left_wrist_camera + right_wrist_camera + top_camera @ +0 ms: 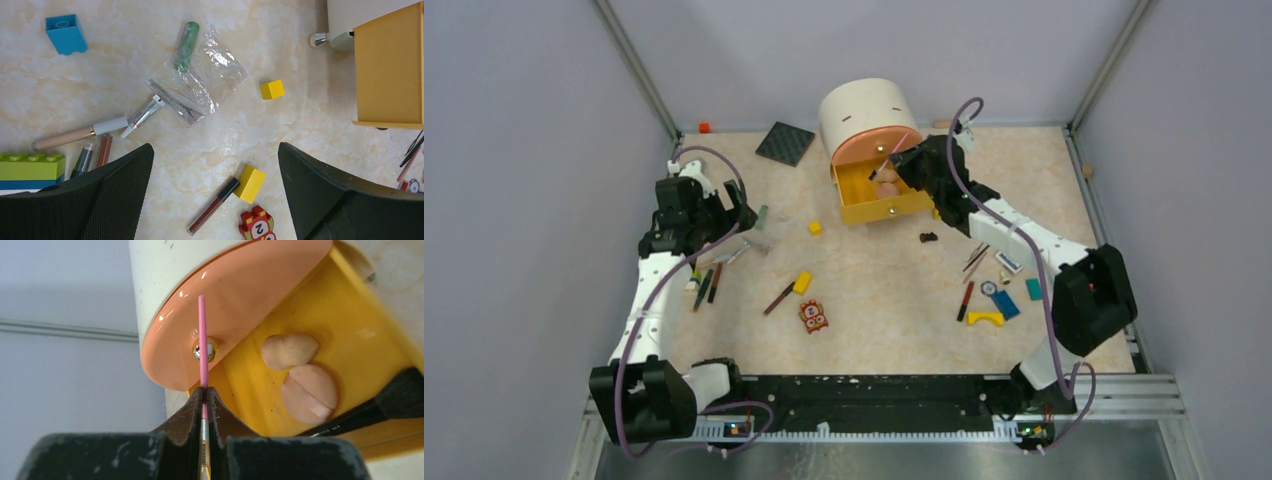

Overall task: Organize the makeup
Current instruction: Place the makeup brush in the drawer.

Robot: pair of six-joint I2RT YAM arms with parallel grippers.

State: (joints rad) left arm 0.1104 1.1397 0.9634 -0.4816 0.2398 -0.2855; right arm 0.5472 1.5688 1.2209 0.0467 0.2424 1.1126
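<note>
Right pincer (204, 394) pinches pink stick (202, 340), which juts forward toward orange lid (250, 310).

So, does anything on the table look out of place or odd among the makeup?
Yes. A crumpled clear plastic bag lies loose by the green tube, and toys lie mixed in: a small yellow cube on its own, and a larger yellow block touching a dark red stick.
</note>
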